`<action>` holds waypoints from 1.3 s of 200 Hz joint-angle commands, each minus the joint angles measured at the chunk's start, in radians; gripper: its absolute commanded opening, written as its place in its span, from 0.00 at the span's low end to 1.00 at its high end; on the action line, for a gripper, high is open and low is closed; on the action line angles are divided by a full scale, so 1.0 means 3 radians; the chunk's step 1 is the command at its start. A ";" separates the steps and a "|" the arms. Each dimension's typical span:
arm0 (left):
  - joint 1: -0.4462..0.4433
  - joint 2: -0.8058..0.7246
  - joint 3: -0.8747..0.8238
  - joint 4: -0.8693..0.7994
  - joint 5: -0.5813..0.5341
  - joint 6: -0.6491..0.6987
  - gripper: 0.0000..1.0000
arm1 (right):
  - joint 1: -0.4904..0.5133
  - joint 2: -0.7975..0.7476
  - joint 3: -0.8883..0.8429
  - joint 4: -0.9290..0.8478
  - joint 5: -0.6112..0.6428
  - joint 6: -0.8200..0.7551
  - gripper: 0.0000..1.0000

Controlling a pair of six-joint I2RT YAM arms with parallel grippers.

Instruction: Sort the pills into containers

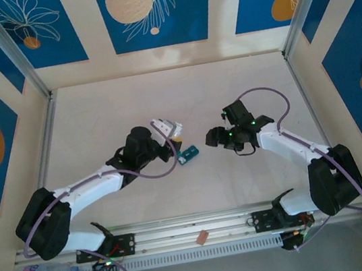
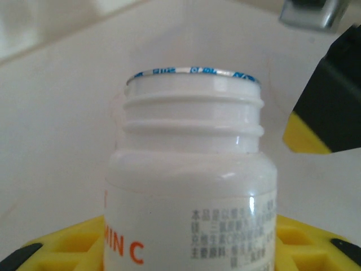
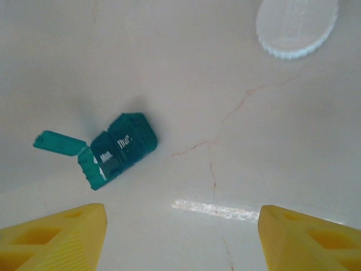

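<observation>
At surface point(image 1: 115, 104) centre, left pincer point(image 1: 162, 133) grasps uncapped bottle point(image 2: 189, 186), right pincer point(image 3: 180, 237) spread empty above organiser point(image 3: 121, 148), one lid point(image 3: 56, 143) open; likely pouring done, next needs bottle moved away from that compartment and right pincer brought to the cap

Organiser point(image 3: 121, 148): teal, left of centre, lying on the desk, slanting up to the right; white day lettering on two shut lids.
Lid point(image 3: 59, 143): the left-end one stands open, swung out to the left.
Cap point(image 3: 296, 25): white, ribbed rim, upper right corner, cut by the frame edge, well apart from the organiser.
Right hand point(image 3: 181, 226): yellow fingers point(image 3: 62, 237) in both bottom corners, spread wide, nothing between them.
Desk point(image 3: 225, 84): pale, thin reddish veins, glare streak at lower centre.
</observation>
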 commanded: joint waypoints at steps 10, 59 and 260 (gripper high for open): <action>0.0116 -0.0091 -0.0029 0.0823 0.0419 -0.0041 0.00 | -0.0140 -0.0052 0.0253 -0.0217 -0.0085 -0.0021 0.72; 0.0279 0.0124 0.0019 0.1852 0.0787 -0.0208 0.00 | -0.0356 0.0109 0.0607 -0.0399 -0.0060 -0.0124 0.72; 0.0686 0.0605 0.0421 0.1949 0.1379 -0.0697 0.00 | -0.0444 0.2110 0.2001 -0.1237 0.0386 -0.0819 0.68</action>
